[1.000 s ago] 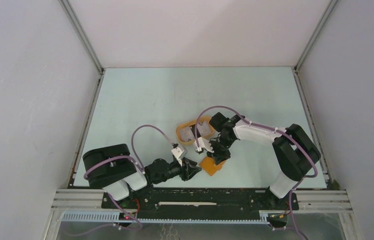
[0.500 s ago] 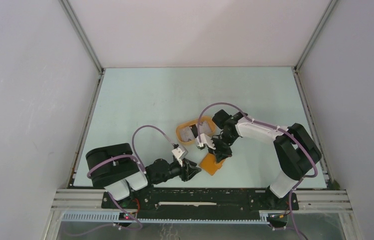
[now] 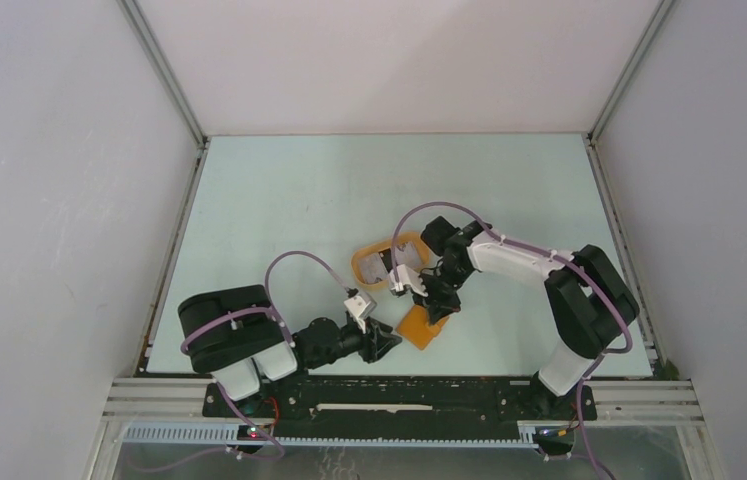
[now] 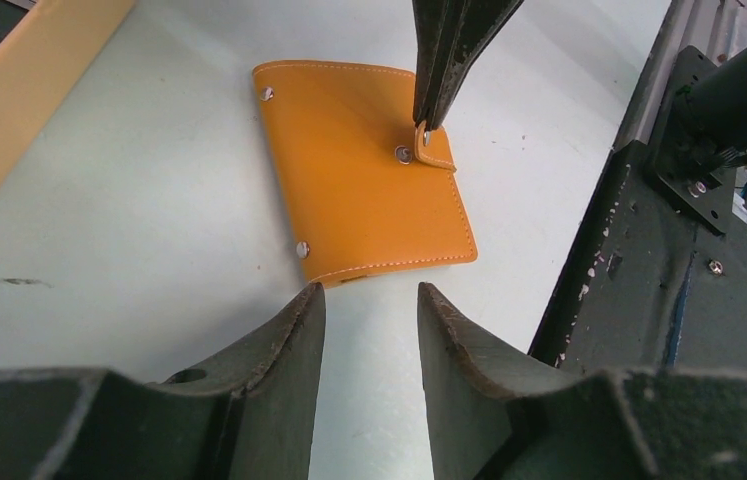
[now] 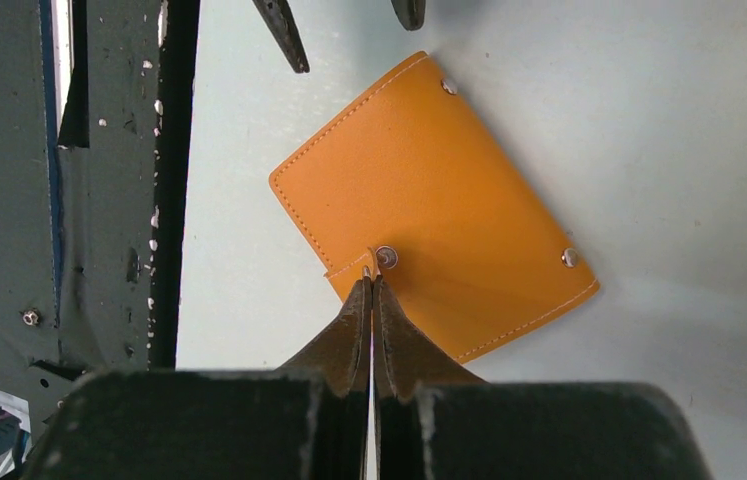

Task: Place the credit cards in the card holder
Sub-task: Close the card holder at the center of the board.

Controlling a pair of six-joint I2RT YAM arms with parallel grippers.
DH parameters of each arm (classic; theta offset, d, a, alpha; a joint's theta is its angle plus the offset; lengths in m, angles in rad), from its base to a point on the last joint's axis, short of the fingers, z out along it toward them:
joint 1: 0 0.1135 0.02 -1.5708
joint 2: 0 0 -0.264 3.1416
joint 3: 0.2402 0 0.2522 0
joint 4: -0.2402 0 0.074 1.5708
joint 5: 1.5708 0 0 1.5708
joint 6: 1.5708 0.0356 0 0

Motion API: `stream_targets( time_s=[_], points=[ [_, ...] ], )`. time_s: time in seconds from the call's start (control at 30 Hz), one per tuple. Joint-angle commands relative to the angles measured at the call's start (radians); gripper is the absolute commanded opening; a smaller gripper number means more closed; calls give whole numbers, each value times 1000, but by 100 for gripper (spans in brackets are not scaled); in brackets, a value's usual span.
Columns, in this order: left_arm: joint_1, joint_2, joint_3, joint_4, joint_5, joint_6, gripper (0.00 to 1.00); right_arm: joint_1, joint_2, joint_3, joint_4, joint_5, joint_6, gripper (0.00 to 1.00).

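- Orange card holder (image 4: 349,190): our right gripper (image 5: 370,285) just pinched together on its closing tab (image 4: 435,157), so we can unsnap it.
- Left gripper (image 4: 370,300): fingers apart, empty.

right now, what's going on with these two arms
The right hand is pinched shut on the closing tab of the folded orange card holder, which lies flat on the table. The left hand hovers open just short of its edge, not touching. Cards sit in the tray beyond.

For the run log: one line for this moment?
right end effector: shut on card holder tab | left end effector: open, empty
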Motion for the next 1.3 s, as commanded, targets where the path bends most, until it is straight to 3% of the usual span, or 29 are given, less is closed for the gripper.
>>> stream_targets(
  time_s=[0.0,0.53,0.87,1.27],
  points=[
    [0,14,38,42,-25,14,44,16,21,36,-2,-5,21,0],
    [0,71,63,37,-52,24,44,24,52,49,14,22,72,0],
    [-1,-7,34,40,-122,53,49,-6,25,57,-20,-15,44,0],
    [-1,110,117,36,-83,51,52,-2,55,62,15,16,101,0]
  ],
)
